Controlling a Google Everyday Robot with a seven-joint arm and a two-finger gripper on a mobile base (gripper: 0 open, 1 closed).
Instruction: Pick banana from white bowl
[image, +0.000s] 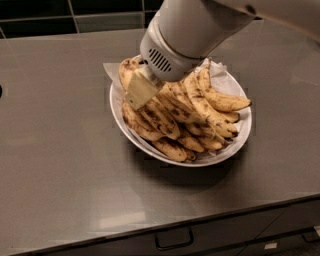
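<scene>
The white bowl stands on the grey counter, lined with white paper and piled with several spotted bananas. My gripper reaches down from the upper right onto the left side of the pile. One cream finger pad lies against a large speckled banana, whose upper end sticks out above and left of the pad. The gripper looks shut on this banana. The other finger is hidden behind the banana and my wrist. The banana's lower part merges with the pile.
The grey counter spreads to the left and in front of the bowl. Dark wall tiles run along the back edge. Drawers with a handle sit below the front edge. My arm covers the bowl's far rim.
</scene>
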